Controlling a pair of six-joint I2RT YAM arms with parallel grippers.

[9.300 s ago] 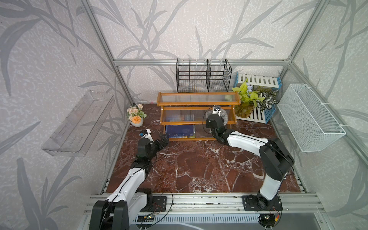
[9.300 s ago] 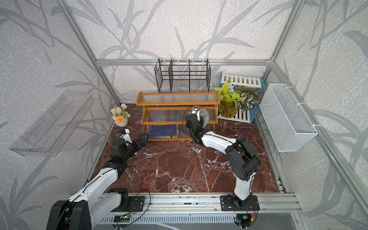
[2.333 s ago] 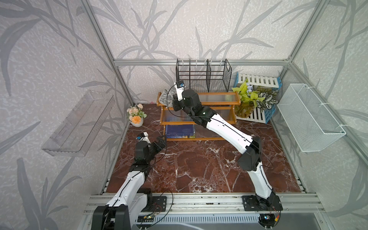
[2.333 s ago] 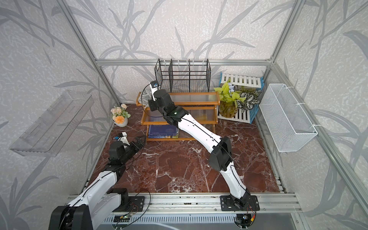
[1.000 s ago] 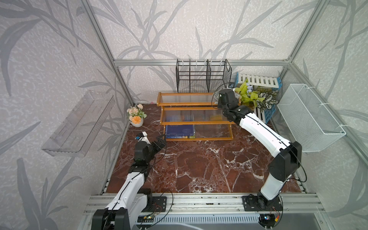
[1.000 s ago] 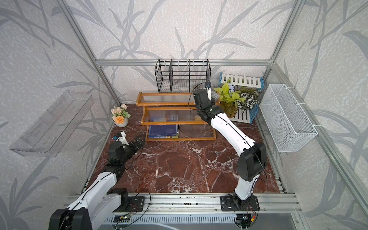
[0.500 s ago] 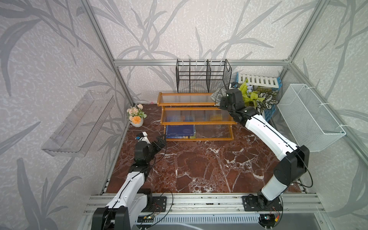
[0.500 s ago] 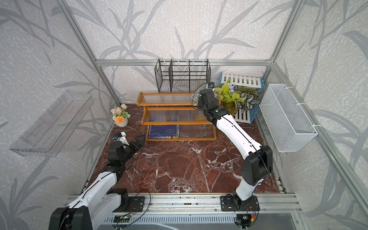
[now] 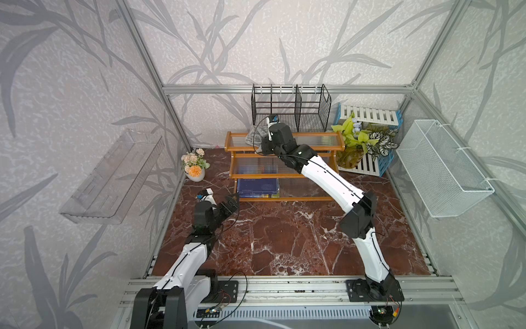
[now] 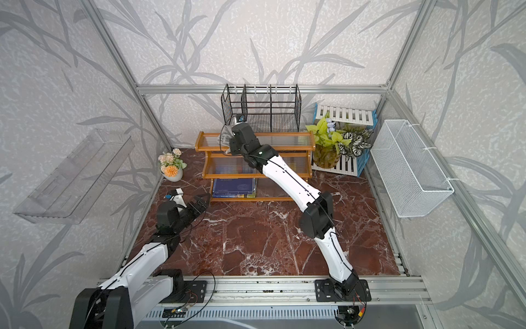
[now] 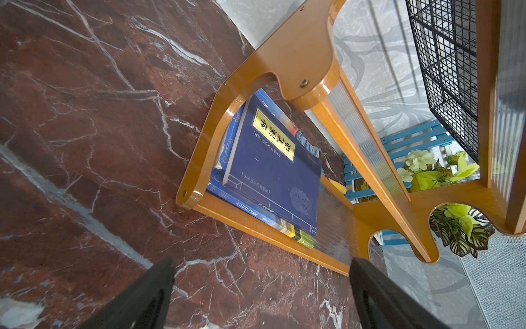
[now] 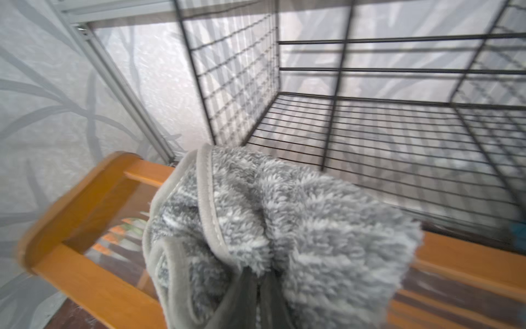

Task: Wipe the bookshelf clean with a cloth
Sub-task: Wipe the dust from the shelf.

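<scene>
Readable text: "ANIMAL FARM" on a book spine (image 11: 247,207) in the stack just ahead of the left gripper (image 11: 260,270). The top blue book (image 11: 273,171) has a yellow label in Chinese characters. Left arm low, elbow bent, jaws spread wide. Right arm stretched to the bookshelf (image 9: 324,147) top tier. Right gripper (image 12: 257,284) is pressed together, pinching the cloth (image 12: 284,228), which is bunched ahead of the jaws over that tier. Contact unclear.
</scene>
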